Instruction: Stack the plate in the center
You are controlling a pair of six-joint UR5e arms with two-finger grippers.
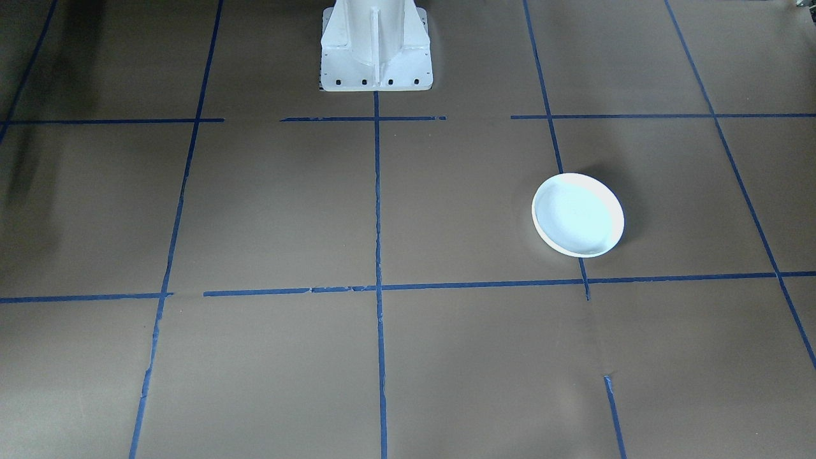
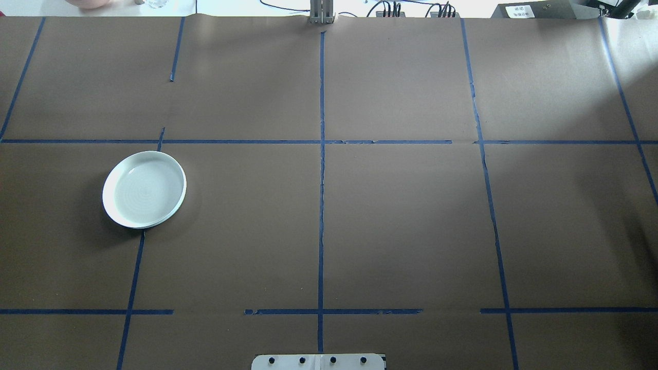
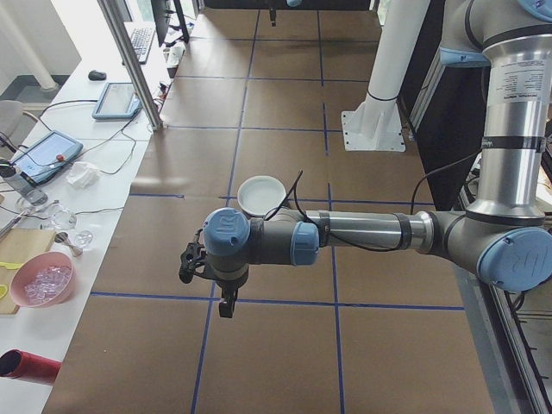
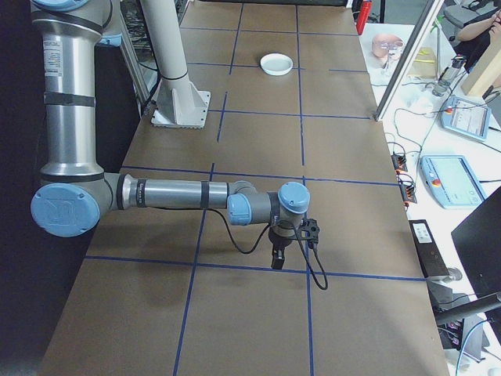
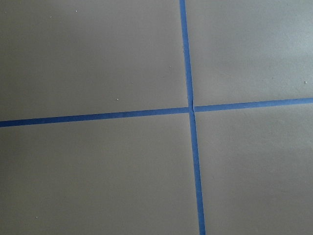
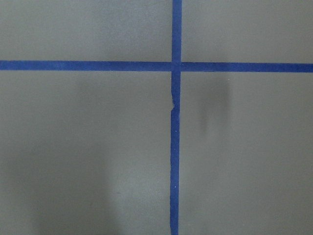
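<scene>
Sitting alone on the robot's left half of the surface (image 2: pixel 401 221): one white plate (image 2: pixel 144 189), flat, rim up, right on a blue tape line (image 2: pixel 321 205) of the grid. Well apart from the centre line and from both arms. No second plate seen in any view, nothing at centre to stack on; likely the first piece to be brought in, so task judged barely begun.

Hanging above bare paper near its end of the surface, close to a tape crossing: left end effector (image 3: pixel 226 306), pointing down. Same pose mirrored for right end effector (image 4: pixel 275 258) at the far end. Reads as a parked, waiting posture, keeping the middle free for the fixed cameras. Both wrist views showing only brown paper and blue tape, no fingers; seen from the side cameras only, so cannot tell whether either is released or clenched. Nothing seen held.

Plate nearer the left arm, so probably that arm's pick. Shallow rim lying low on the paper suggests an edge grasp from above, with risk of sliding.

Writing: round logo mark on blue joint cap (image 3: pixel 226 230), not clearly legible; lettering along upright arm tube (image 3: pixel 517 78), too small to trust. White label on dark box (image 2: pixel 519 10) at far edge, unreadable.
</scene>
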